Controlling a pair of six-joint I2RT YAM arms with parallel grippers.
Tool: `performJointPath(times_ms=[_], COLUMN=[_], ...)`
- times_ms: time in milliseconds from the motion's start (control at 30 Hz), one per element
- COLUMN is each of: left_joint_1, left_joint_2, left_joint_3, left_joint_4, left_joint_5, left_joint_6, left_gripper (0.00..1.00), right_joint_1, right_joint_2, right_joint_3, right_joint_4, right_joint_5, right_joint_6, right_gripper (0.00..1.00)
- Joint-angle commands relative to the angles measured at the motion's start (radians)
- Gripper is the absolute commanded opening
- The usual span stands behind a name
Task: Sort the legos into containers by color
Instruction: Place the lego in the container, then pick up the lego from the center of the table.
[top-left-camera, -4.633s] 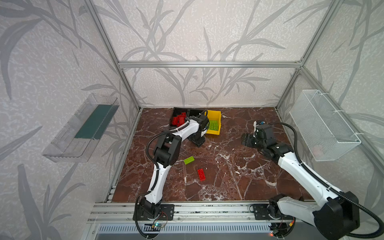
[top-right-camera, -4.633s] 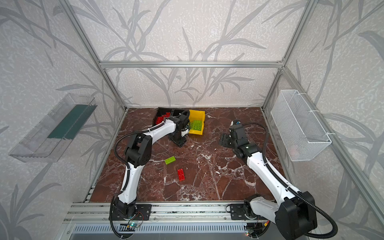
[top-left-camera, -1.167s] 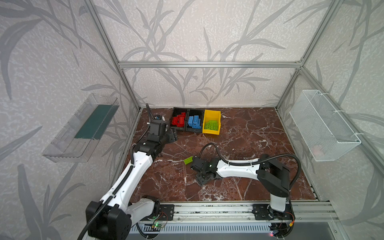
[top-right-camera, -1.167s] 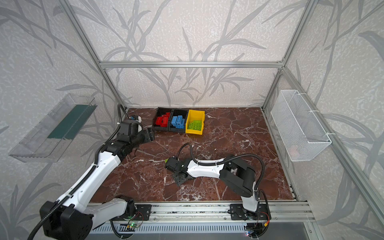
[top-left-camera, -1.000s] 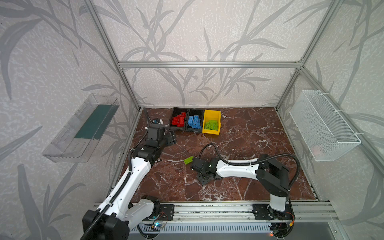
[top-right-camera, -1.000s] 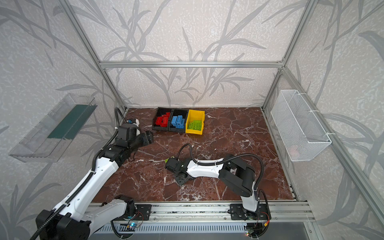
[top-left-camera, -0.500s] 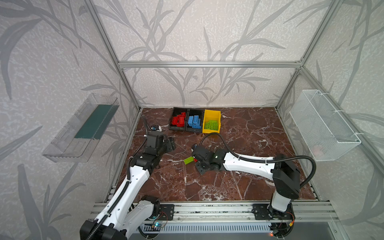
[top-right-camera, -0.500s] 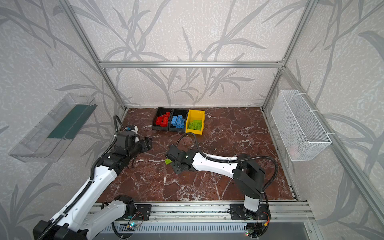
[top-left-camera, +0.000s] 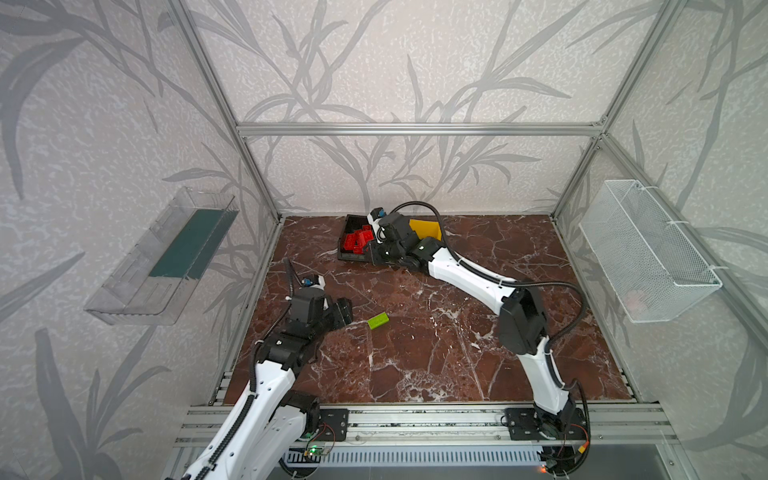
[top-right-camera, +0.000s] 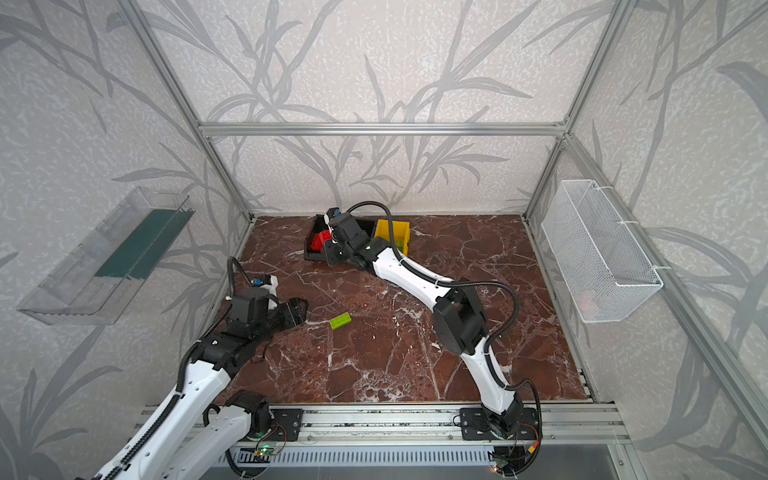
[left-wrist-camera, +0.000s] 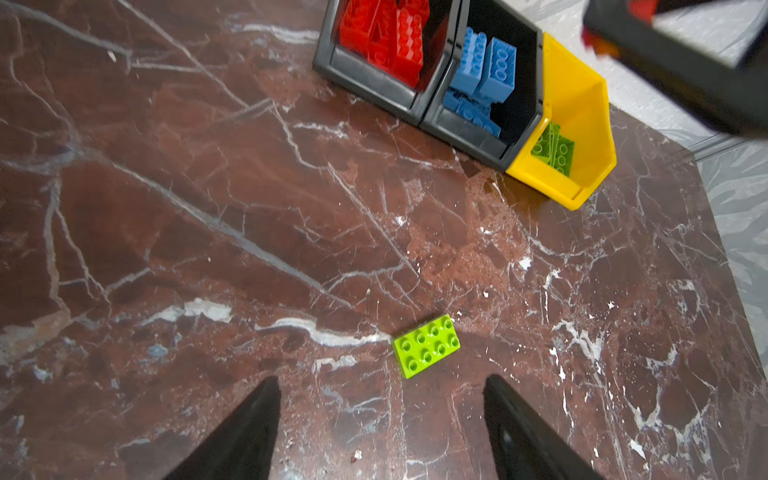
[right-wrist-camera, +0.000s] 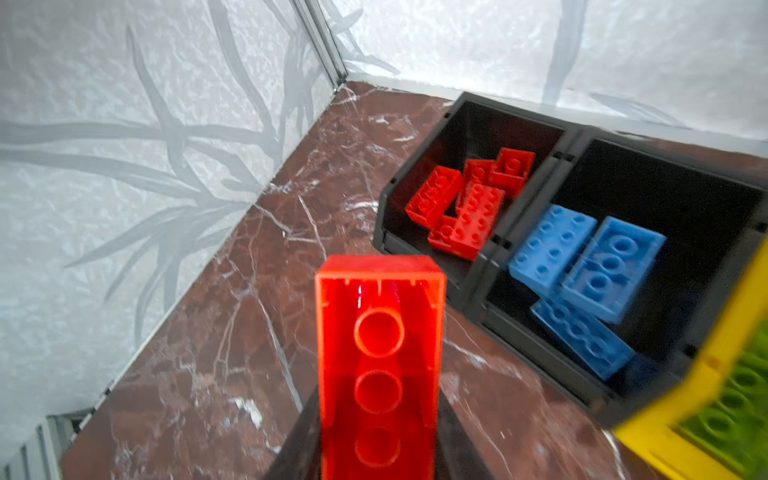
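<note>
At the near left of the counter (top-left-camera: 457, 353), our left end effector (left-wrist-camera: 380, 380) has swung in, fingers spread, and now sits just short of the last loose green lego (left-wrist-camera: 426, 351). Further right, at the far side, our right end effector (right-wrist-camera: 376, 432) has lifted the red lego (right-wrist-camera: 378, 332) off the counter and holds it pinched just short of the black bin (right-wrist-camera: 498, 129) of reds. We judge only this drop and one green pick remain.

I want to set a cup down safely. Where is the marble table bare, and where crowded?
Bare: the table between the right arm and the mesh basket wall, and the front strip between the green brick and the rail. Crowded: the back middle, where the right gripper holds a red brick by the bins.
</note>
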Motion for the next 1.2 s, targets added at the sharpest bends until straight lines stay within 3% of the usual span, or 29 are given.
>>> performJointPath(times_ms=[0,167,233,333,367,433,533,667,900,1167], left_joint_1=[-0.016,-0.029,-0.032,-0.039,-0.043,-0.048,-0.057,-0.090,-0.217,-0.273], left_joint_2=[-0.033,-0.038,-0.034,-0.032,-0.035,-0.038,-0.028,0.014,0.153,0.333], left_joint_3=[-0.014,-0.014,-0.008,0.006,0.008,0.009,0.013,0.036,0.096,0.163], left_joint_4=[-0.034,-0.062,-0.071,-0.092,-0.098,-0.100,-0.105,-0.120,-0.116,-0.096], left_joint_5=[0.003,-0.011,-0.012,-0.023,-0.030,-0.036,-0.044,-0.057,-0.166,-0.174], left_joint_6=[-0.040,-0.044,-0.043,-0.039,-0.039,-0.039,-0.038,-0.022,0.038,0.134], left_gripper=[0.78,0.78,0.78,0.78,0.78,0.78,0.79,0.81,0.83,0.84], right_joint_1=[-0.020,-0.052,-0.067,-0.083,-0.081,-0.079,-0.080,-0.095,-0.096,-0.114], right_joint_2=[0.184,0.510,0.572,0.576,0.563,0.543,0.503,0.412,0.091,-0.424], right_joint_3=[0.229,0.662,0.704,0.631,0.607,0.592,0.591,0.551,0.289,-0.347], right_joint_4=[0.028,0.038,0.104,0.192,0.211,0.201,0.167,0.148,0.186,0.246], right_joint_5=[-0.090,-0.084,-0.075,-0.099,-0.092,-0.080,-0.060,-0.092,-0.146,-0.087], right_joint_6=[0.075,0.206,0.288,0.371,0.365,0.356,0.307,0.263,0.109,-0.028], right_gripper=[0.33,0.33,0.35,0.43,0.50,0.76,0.99,0.99,0.99,1.00])
